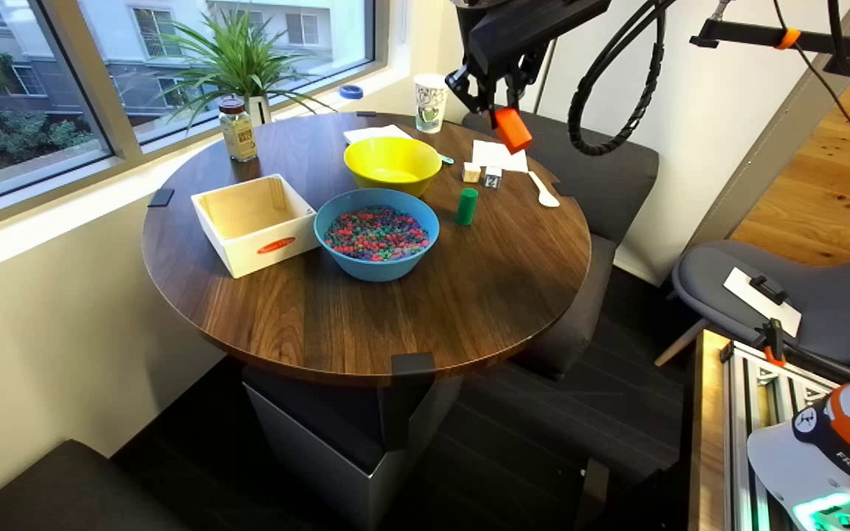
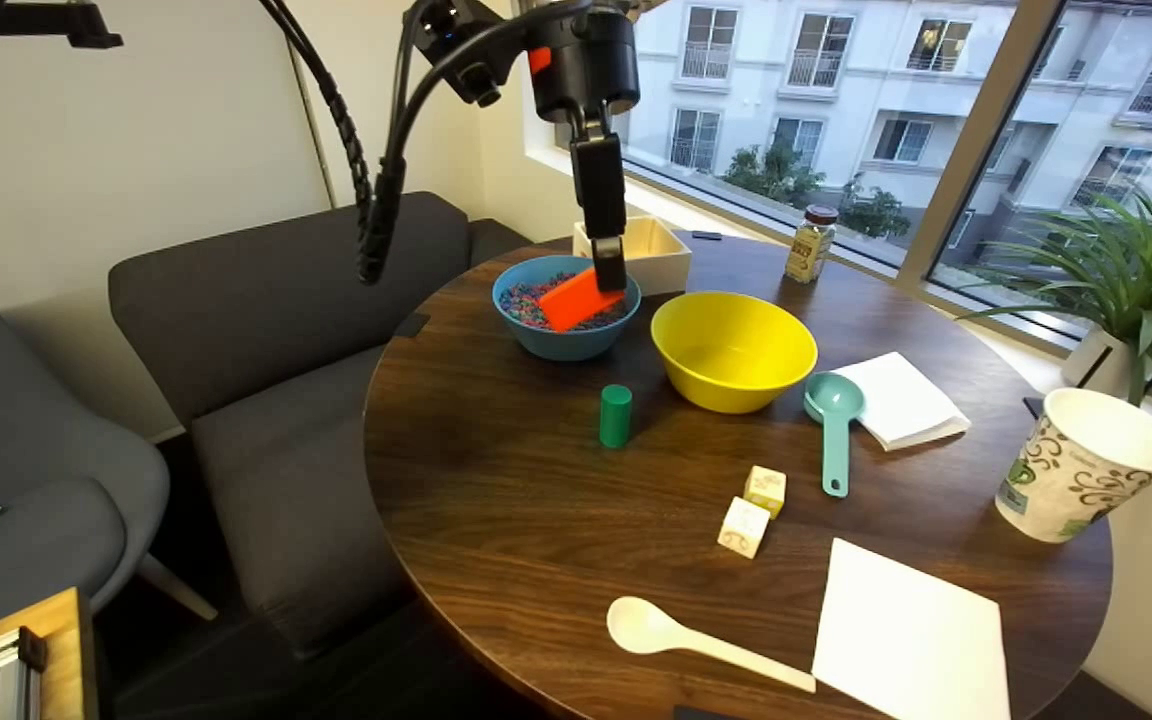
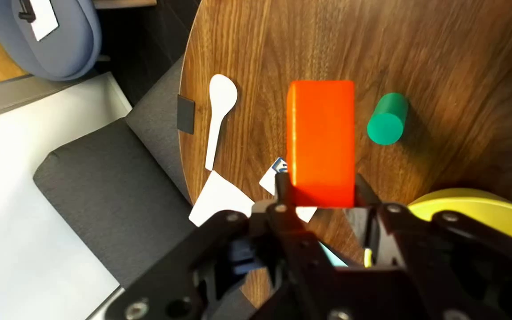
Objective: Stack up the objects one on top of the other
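Note:
An orange-red block is held between the fingertips of my gripper in the wrist view. The block also shows in both exterior views, tilted and in the air above the table. A green cylinder stands upright on the table, apart from the block. It also shows in an exterior view, between the bowls and two small cubes. In the wrist view the green cylinder lies to the right of the held block. The gripper is shut on the block.
A yellow bowl and a blue bowl of coloured bits stand near the green cylinder. Two small cubes, a white spoon, a teal scoop, a paper cup, a wooden box and a jar are on the table.

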